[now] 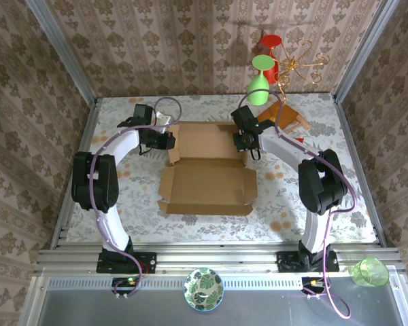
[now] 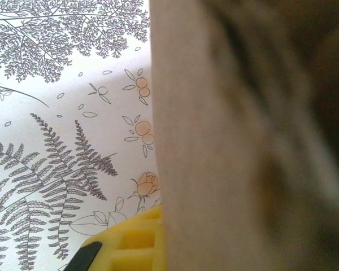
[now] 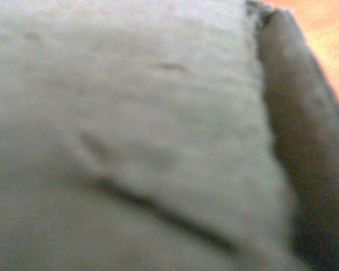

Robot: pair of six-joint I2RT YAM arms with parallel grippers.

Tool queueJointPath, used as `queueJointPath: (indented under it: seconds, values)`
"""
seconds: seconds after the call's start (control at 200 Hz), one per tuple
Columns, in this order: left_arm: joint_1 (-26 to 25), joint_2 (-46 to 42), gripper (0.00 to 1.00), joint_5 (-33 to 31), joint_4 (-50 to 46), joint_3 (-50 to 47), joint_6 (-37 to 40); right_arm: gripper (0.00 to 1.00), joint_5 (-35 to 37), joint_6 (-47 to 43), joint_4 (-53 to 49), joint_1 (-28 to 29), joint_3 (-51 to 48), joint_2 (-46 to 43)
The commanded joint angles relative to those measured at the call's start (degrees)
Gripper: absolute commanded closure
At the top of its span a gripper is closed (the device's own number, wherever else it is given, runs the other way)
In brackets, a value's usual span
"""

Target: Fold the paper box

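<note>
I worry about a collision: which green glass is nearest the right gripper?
The stemmed green glass behind the right gripper, beside the red glass; the green cup sits at the near-right corner.

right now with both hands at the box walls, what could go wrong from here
1. The left hand and right hand look shut on opposite side walls of the paper box; an uneven pull could skew the fold or tear a crease.
2. The box's near half lies flat and unheld, so the whole piece may slide on the tablecloth.
3. The wooden board sits close behind the right hand; a backward swing might knock it.
</note>
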Motion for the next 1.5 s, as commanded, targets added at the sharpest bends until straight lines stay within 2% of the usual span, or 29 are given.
queueJointPath:
  seconds: [0.0,0.07,0.3,0.365,0.625,0.69,1.005,1.08,1.22,1.495]
  values:
    - [-0.34,0.57,1.0,1.43,-0.61,1.1,-1.41,0.93,2.76,1.17,-3.66,0.96,2.11,1.27]
    - [-0.34,0.71,1.0,0.42,-0.61,1.1,-2.36,1.0,4.58,2.03,-4.7,1.31,2.3,1.35]
    - [-1.53,0.38,1.0,-4.42,0.2,0.32,-6.7,1.0,5.38,5.12,-8.11,3.08,4.55,2.27]
    - [-2.41,0.15,0.89,-6.65,0.59,-0.15,-8.39,1.0,5.2,6.16,-8.69,3.71,4.99,2.46]
    - [-5.82,0.59,0.75,-14.02,2.2,-0.91,-9.35,1.0,3.63,6.86,-9.76,4.79,6.97,4.07]
    - [-5.97,1.25,0.74,-15.6,1.66,-0.11,-8.74,1.0,3.38,6.81,-9.84,4.78,7.15,4.21]
    - [-6.66,3.94,0.81,-22.65,-1.48,3.12,-6.57,1.0,2.03,6.89,-10.74,4.9,8.16,5.03]
    - [-7.22,4.18,0.86,-24.91,-1.39,3.1,-7.16,1.0,1.59,7.52,-11.38,4.87,8.9,5.46]
    - [-8.4,4.87,1.0,-29.72,-1.71,3.46,-9.97,1.0,1.28,8.59,-12.49,5.3,9.97,6.42]
    - [-10.37,6.95,1.0,-37.64,-6.05,6.36,-15.78,1.0,0.15,9.51,-13.61,5.65,11.3,7.48]
